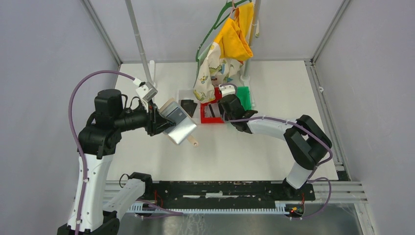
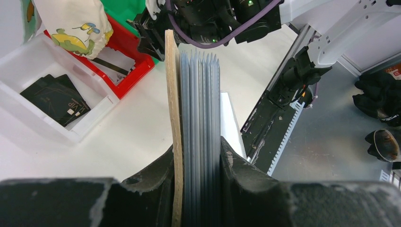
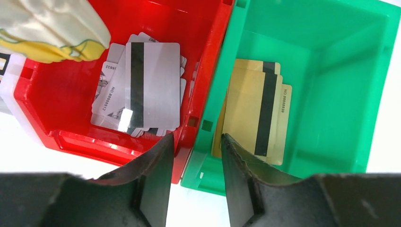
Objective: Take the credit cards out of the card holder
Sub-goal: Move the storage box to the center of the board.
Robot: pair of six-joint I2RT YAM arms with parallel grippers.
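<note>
My left gripper is shut on the tan card holder and holds it above the table, left of the bins. In the left wrist view the holder stands edge-on between my fingers, its grey plastic sleeves fanned. My right gripper is open and empty over the edge shared by the red and green bins; it also shows in the right wrist view. Silvery cards lie in the red bin. Gold cards lie in the green bin. Black cards lie in the white bin.
The white bin, the red bin and the green bin stand side by side at mid-table. Yellow and patterned clothes hang from a rack over the bins. A metal pole stands at the back left.
</note>
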